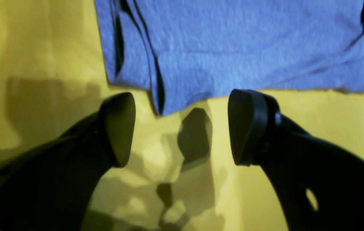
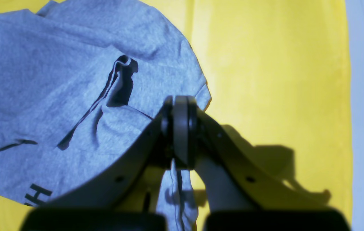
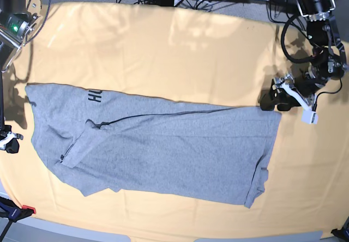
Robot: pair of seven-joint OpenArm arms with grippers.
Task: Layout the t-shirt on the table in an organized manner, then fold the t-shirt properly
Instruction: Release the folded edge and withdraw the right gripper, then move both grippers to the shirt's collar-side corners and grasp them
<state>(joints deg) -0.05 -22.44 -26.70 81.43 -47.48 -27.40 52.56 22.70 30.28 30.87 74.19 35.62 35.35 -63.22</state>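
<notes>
Roughly spread, the t-shirt [image 3: 163, 149] lies lengthwise across the near half of the bench [image 3: 163, 51], one long fold already laid over so it reads as a slanted band. Black lettering peeks out at the far left corner. Layout looks mostly done, I'd say; the fold is partial, with a sleeve still bunched at left and the right hem corner curled. Cross folds remain.

Fabric is heather-grey cotton jersey, soft, matte, with thin dark seam edges and shallow creases. The bench cover is smooth pale yellow-orange cloth, faintly rippled.

Left gripper [image 1: 182, 128] hovers just off the shirt's right edge, black fingers [image 1: 249, 128] spread wide, holding nothing. Right gripper [image 2: 180, 128] sits at the shirt's left end, fingers pressed together with nothing pinched between them.
</notes>
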